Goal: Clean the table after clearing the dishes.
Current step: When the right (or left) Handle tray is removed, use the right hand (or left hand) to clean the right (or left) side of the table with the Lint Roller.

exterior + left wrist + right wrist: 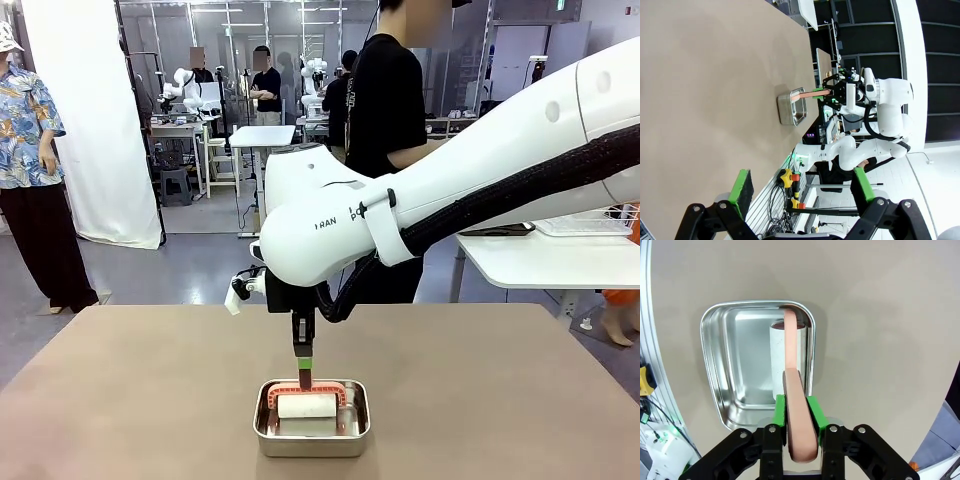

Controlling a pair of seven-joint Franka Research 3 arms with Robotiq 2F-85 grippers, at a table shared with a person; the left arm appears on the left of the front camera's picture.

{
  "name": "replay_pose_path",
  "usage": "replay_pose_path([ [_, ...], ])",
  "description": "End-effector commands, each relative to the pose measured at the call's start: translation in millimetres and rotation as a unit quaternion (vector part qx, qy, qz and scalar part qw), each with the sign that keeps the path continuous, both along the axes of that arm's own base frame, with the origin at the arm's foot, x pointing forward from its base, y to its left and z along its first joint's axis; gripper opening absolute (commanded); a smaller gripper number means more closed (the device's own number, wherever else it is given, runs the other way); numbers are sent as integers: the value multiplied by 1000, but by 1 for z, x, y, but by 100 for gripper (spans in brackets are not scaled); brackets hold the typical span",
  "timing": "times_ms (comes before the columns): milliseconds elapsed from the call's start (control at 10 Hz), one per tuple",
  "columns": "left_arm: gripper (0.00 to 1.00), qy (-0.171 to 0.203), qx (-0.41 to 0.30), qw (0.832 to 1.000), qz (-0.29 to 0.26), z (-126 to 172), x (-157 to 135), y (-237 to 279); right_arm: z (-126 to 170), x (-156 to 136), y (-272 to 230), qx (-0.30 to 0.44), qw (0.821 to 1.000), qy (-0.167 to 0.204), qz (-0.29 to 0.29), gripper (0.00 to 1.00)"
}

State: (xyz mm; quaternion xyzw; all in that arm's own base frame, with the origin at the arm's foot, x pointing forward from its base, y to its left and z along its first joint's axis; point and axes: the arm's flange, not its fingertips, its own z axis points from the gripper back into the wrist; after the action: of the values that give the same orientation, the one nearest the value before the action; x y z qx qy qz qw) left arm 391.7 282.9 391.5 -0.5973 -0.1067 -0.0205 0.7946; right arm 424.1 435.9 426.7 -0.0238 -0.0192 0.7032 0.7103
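From the front, the right gripper (303, 362) points straight down over the table (130, 400), clenched on the handle (304, 385) of a roller (307, 405) in the pan (312, 447), probably ready to lift it for wiping. In the left wrist view, the left gripper (802, 186) hangs spread and empty, well apart from the pan. In the right wrist view, green pads (782, 407) pinch the handle.

Right end effector (796, 407) pointing down, clamped; left end effector (801, 179) spread wide

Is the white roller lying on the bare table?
No, the white roller is inside the steel pan, its pink handle held by the right claw.
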Motion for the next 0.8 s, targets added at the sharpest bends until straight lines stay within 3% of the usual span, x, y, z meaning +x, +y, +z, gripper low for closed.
replay_pose_path([
  [0,100,-3,-1,1000,3,2,-4,0,16,-8,4,3,1000,-11,-21,3],
  [100,100,-3,-1,1000,3,2,-4,0,26,-10,5,-2,1000,-13,-22,0],
  [200,100,-3,-1,1000,3,2,-4,0,45,-14,4,-5,999,-16,-34,4],
  [400,100,-3,-1,1000,3,2,-4,0,100,-24,-2,11,998,-23,-64,4],
  [700,100,-3,-1,1000,3,2,-4,0,137,-7,-28,25,990,-11,-141,4],
])
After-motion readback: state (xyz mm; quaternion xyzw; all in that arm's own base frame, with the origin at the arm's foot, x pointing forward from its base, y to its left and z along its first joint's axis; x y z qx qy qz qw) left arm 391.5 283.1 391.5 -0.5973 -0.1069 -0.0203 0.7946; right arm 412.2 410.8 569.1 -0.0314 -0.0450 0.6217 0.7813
